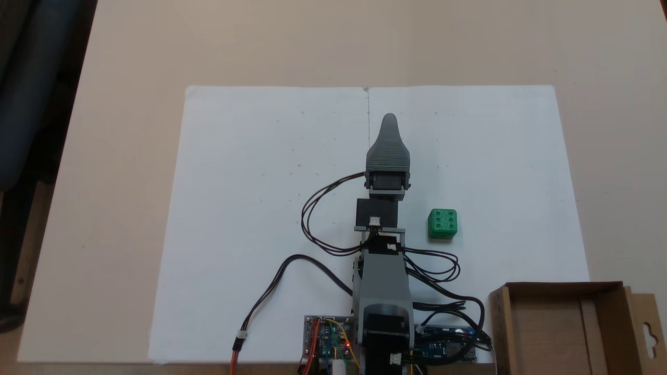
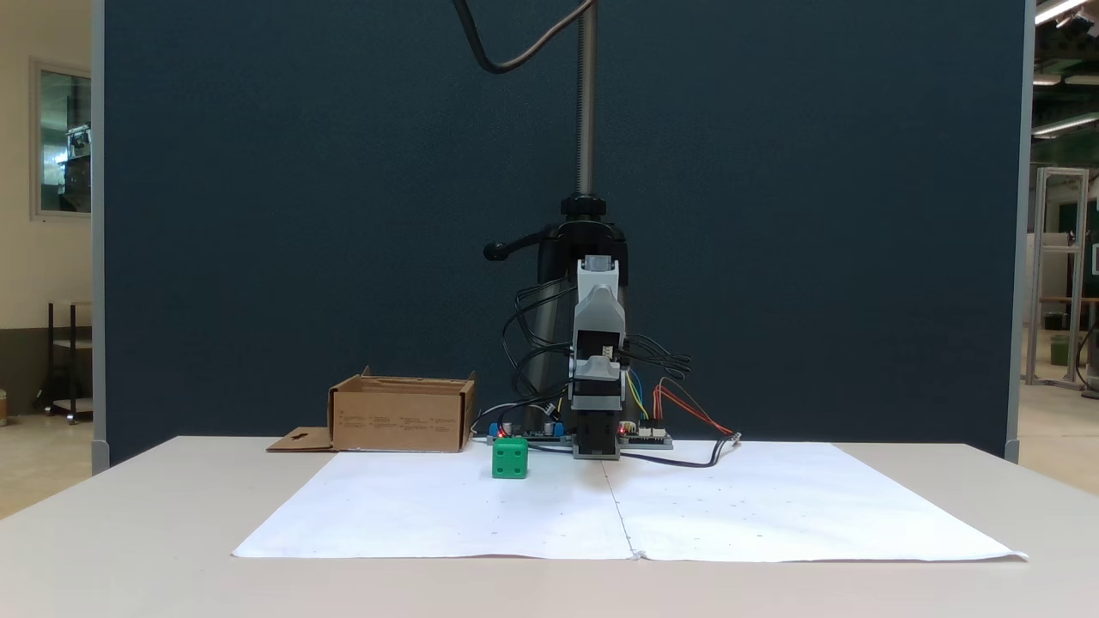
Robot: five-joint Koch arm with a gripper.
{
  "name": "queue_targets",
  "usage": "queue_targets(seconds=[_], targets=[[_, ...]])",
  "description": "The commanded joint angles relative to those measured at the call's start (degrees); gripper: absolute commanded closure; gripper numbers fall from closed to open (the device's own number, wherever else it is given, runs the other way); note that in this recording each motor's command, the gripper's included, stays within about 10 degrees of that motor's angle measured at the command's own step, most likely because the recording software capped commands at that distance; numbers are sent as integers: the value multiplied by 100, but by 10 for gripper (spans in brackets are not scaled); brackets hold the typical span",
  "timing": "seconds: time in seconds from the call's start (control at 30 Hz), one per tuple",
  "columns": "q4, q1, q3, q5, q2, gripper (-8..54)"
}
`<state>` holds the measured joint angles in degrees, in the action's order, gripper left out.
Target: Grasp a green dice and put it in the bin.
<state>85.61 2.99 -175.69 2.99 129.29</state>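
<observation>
The grey plastic gripper (image 1: pixel 389 122) of the small hobby arm points away from the arm's base along the seam between two white paper sheets (image 1: pixel 271 208) that cover the middle of the beige table (image 1: pixel 130 62). From above, only one tapered grey finger shows, a ridged wedge narrowing to a rounded tip, with its partner lying hidden beneath or behind it; from the front, the gripper (image 2: pixel 596 446) is seen end on, well above the paper, as a dark block with no gap to judge, so it cannot be told whether the fingers are parted or pressed together. Nothing is seen between them. The small bright green plastic dice (image 1: pixel 442 224), a cube with round recessed pips and six on its upper face, rests on the paper back from the fingertip toward the arm's base and off to the right in the view from above, clearly apart from the finger; in the front view the same dice (image 2: pixel 510 457) stands to the left of the gripper, near it but not touching. The shallow brown cardboard box (image 1: pixel 604 317), its side flap pierced by a slot-shaped cutout, sits farther back still from the fingertip, beyond the dice, beside the arm's base and circuit boards (image 1: pixel 326 336); in the front view the box (image 2: pixel 402 415) lies behind and left of the dice.
</observation>
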Motion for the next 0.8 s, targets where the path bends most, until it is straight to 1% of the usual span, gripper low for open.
queue_targets(seconds=[0.0, 0.63, 0.77], targets=[[439, 88, -193, -255, 624, 4], [237, 202, -193, -229, 615, 10], [53, 114, 35, -237, 615, 12]])
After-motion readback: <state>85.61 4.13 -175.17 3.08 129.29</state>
